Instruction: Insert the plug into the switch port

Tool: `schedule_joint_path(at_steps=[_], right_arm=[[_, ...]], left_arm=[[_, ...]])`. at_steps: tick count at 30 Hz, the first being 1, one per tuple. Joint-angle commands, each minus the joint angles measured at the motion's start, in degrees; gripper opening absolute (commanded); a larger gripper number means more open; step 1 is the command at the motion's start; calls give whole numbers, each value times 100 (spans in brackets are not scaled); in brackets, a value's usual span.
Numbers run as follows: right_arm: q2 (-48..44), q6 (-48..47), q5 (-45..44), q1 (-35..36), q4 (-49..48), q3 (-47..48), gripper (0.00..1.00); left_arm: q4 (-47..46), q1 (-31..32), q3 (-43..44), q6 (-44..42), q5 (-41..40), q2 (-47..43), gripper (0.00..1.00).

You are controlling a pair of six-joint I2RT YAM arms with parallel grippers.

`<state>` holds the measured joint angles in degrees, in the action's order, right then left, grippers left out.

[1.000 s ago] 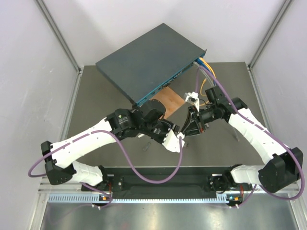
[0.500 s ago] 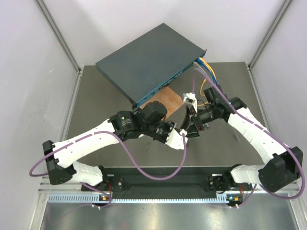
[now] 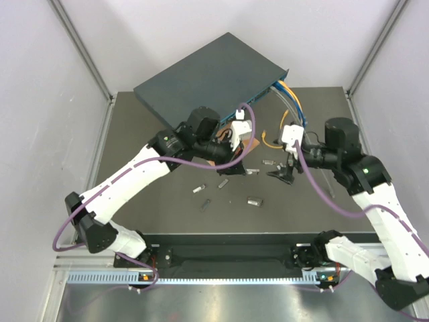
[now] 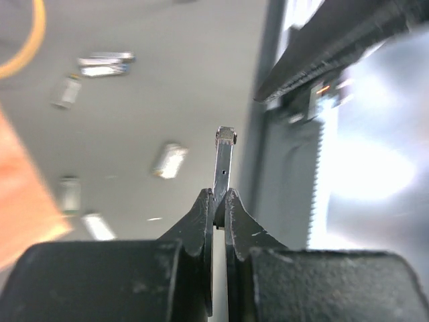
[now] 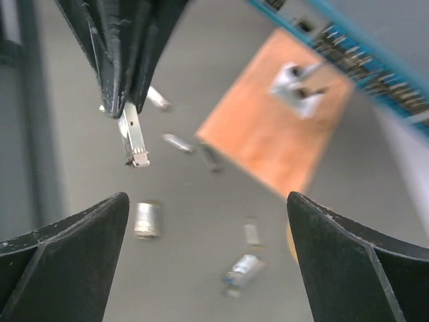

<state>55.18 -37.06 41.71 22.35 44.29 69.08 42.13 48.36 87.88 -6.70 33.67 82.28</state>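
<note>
While the left tool (image 4: 219, 199) pinches the plug (image 4: 224, 157) by its tail, mid-frame in the wrist view, the right tool (image 5: 208, 201) stands spread and empty. Switch (image 3: 214, 77) sits upper centre overhead. Step judged: carrying plug across. Next: close the right tool on it, then open the left.

1. My right gripper (image 5: 208, 201) is spread wide; its dark fingers (image 5: 74, 235) sit at the two lower corners with nothing between them
2. Left gripper (image 5: 122, 107) comes in from top left, jaws pinched on the plug (image 5: 136, 144), a thin silver piece sticking out below its tips
3. Switch (image 5: 375, 64) crosses the top right, teal face with its row of sockets in view, blurred
4. Brown wooden square (image 5: 268, 147) lies just beside that face; the small white-grey part (image 5: 298, 84) on it is too blurred to identify
5. I count several loose metal modules on the grey table (image 5: 80, 168), one (image 5: 147, 220) below the plug, another (image 5: 241, 272) near bottom centre
</note>
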Motion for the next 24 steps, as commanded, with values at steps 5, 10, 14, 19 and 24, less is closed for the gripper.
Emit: schedule_joint_path(at_steps=[5, 10, 14, 19, 24], right_arm=[[-535, -1917, -410, 208, -88, -88, 100], [-464, -2323, -400, 515, 281, 0, 79], [-420, -2324, -831, 1015, 10, -149, 64], [-236, -2104, -1209, 1342, -342, -132, 57], [-95, -2156, -1464, 1597, -448, -132, 46]], left_arm=[[-1118, -484, 46, 2910, 1325, 244, 0], [-1927, -924, -331, 4061, 2027, 324, 0], [-2226, -942, -438, 4326, 2135, 359, 0], [-2279, -942, -526, 4414, 2144, 385, 0], [-2297, -942, -561, 4449, 2126, 385, 0]])
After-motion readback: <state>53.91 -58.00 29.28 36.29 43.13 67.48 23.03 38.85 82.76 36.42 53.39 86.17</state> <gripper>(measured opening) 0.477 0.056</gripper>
